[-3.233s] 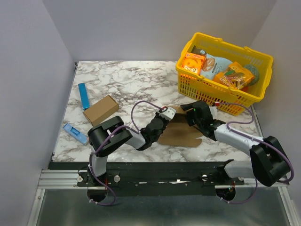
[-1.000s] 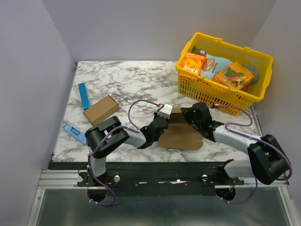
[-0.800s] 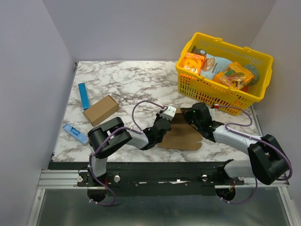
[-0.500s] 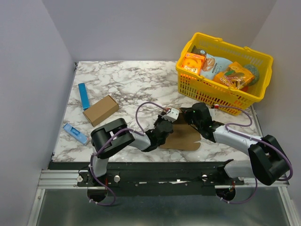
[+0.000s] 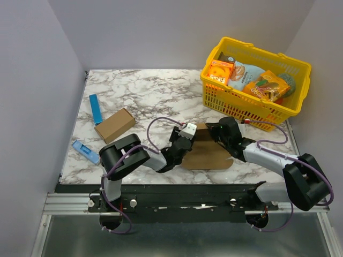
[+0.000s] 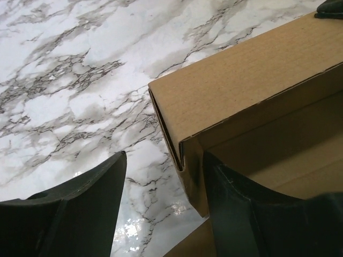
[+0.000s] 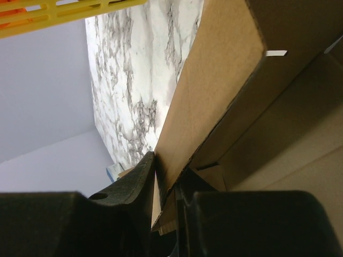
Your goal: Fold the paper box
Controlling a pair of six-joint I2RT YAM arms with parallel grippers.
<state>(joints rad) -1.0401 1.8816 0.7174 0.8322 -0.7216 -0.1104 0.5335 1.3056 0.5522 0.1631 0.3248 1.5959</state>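
Observation:
The paper box is a brown cardboard sheet, partly folded, lying on the marble in front of the arms. In the left wrist view a raised corner of the paper box stands between the jaws, close to the right finger. My left gripper is open at the box's left edge. My right gripper is shut on an upright wall of the paper box, at the sheet's far edge.
A yellow basket with orange snack packs stands at the back right, just beyond the right gripper. Another small brown carton lies at the left, with a blue stick behind it and a blue pack in front.
The left gripper's jaws have spread apart and let go of the box's left flap, and the wrist has shifted slightly left. The right gripper has closed on the box.

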